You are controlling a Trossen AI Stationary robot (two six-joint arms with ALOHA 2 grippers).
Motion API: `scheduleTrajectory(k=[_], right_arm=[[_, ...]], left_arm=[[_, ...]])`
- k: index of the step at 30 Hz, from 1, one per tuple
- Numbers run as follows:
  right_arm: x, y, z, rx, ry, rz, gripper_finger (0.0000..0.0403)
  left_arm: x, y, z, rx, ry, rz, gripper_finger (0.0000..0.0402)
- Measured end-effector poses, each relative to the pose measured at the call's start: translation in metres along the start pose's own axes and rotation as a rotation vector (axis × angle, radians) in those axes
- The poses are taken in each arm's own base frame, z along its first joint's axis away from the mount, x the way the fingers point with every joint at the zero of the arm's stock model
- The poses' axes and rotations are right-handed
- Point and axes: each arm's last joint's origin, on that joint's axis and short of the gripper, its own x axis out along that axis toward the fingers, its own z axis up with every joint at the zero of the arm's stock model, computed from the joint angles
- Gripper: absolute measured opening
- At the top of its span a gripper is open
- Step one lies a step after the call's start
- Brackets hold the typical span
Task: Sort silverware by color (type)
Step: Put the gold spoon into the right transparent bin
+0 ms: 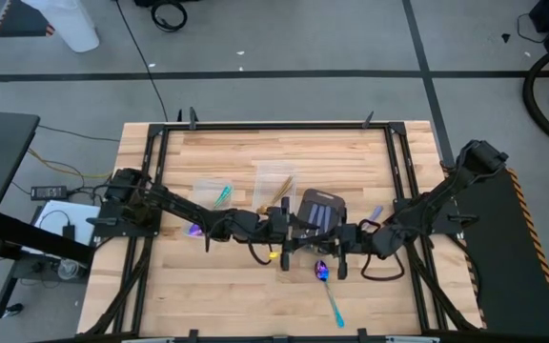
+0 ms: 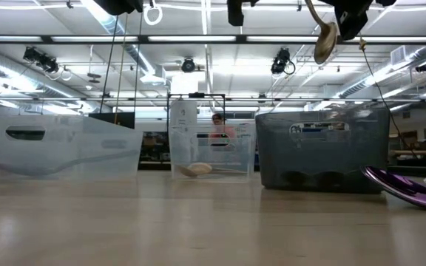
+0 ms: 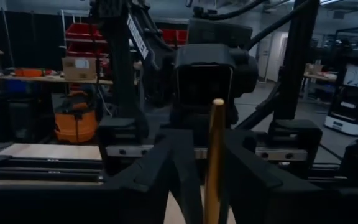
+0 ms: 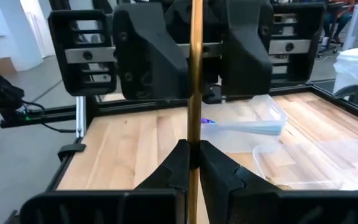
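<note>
While the gold spoon (image 4: 196,74) hangs in the air over the middle of the surface (image 1: 255,305), you are mid-transfer, not mid-drop. Your right hand (image 4: 191,157) is clamped on its handle. Your left hand (image 3: 207,165) faces it from the other side, its fingers standing apart on either side of that handle and not yet pinching it, as far as I can see.

Judging by how things lie, the sort is partly done:
- The left tub (image 1: 213,193) holds a teal-handled spoon.
- The middle tub (image 1: 276,183) already has a gold one lying in it.
- The dark tray (image 1: 320,210) seems to hold pale pieces, probably silver.

Still loose on the surface are:
- a purple spoon (image 1: 328,286) near the front edge
- a pale piece (image 1: 375,216) just beside your right arm

So you have the held gold spoon to deliver, likely to the middle tub, and at least two more to pick up.

What you cannot count on:
- The arms cross the centre and cover part of the surface, so more spoons may lie beneath them.
- The tray's contents are too small to count.
- From table height the gold spoon's handle is cut off near the top edge.
- I cannot tell the finish of the pale piece.
</note>
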Motion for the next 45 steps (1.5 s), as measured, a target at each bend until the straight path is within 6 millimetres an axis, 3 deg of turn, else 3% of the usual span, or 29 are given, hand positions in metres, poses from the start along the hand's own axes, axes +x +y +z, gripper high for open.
scheduleTrajectory(k=[10,21,29,35,45], right_arm=[[0.002,0.001,0.001,-0.007,-0.034,-0.038,0.0034],[0.002,-0.001,-0.002,0.013,-0.014,-0.057,0.0056],[-0.004,-0.007,-0.005,0.041,0.058,-0.116,0.0123],[-0.006,-0.012,-0.011,0.083,0.119,-0.143,0.0168],[-0.006,-0.011,-0.014,0.114,0.158,-0.104,0.0185]], left_arm=[[0.0,0.001,-0.004,-0.006,0.039,0.001,0.0024],[0.001,0.013,-0.007,-0.047,0.124,0.043,0.0019],[-0.002,0.042,-0.006,-0.052,0.261,0.14,0.0019],[-0.003,0.075,-0.003,-0.136,0.339,0.177,0.0019],[-0.006,0.128,-0.005,-0.308,0.429,0.156,0.0019]])
